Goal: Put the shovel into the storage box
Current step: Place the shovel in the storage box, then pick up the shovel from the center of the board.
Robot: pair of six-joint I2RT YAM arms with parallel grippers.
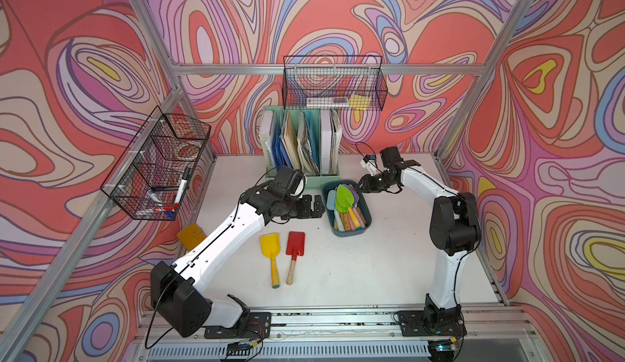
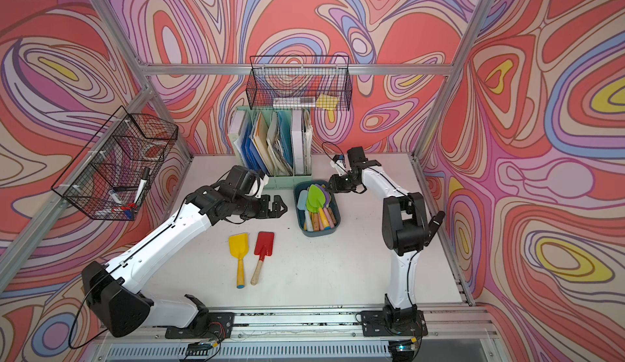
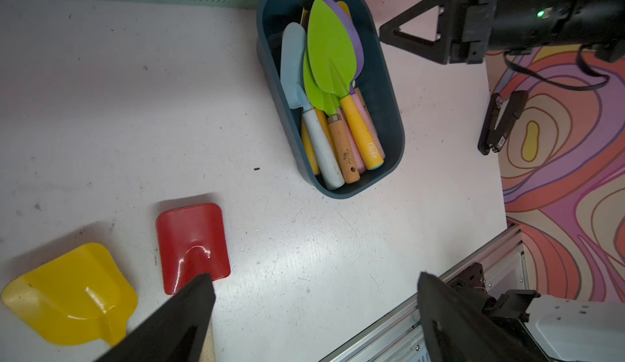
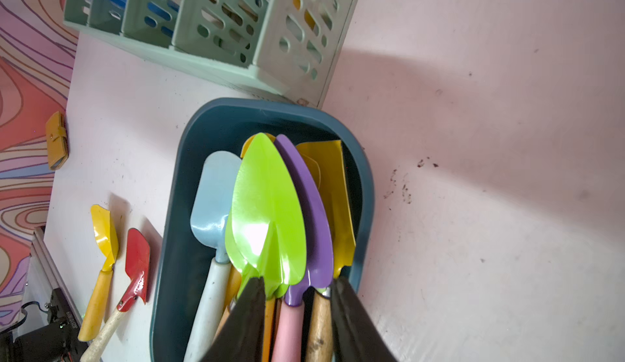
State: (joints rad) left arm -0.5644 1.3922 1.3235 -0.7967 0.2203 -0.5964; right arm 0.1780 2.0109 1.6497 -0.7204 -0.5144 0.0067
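Observation:
The storage box [image 1: 350,233] [image 2: 319,234], a dark teal tub, stands right of the table's middle and holds several shovels. A lime-green shovel [image 3: 329,49] [image 4: 267,215] lies on top. On the table in front of it lie a yellow shovel [image 1: 270,252] [image 2: 239,247] and a red shovel [image 1: 295,247] [image 2: 264,243], side by side, handles toward the front. My right gripper [image 1: 362,186] [image 4: 297,280] hovers over the box's far right end, open, holding nothing. My left gripper [image 1: 316,204] [image 3: 314,275] hangs wide open just left of the box, behind the red shovel's blade [image 3: 192,242].
A mint-green file holder [image 1: 301,140] stands right behind the box. Black wire baskets hang on the back wall [image 1: 333,83] and the left wall [image 1: 159,164]. A yellow wallet [image 1: 191,237] lies beside the left arm. A small black object [image 3: 500,120] sits at the table's right edge.

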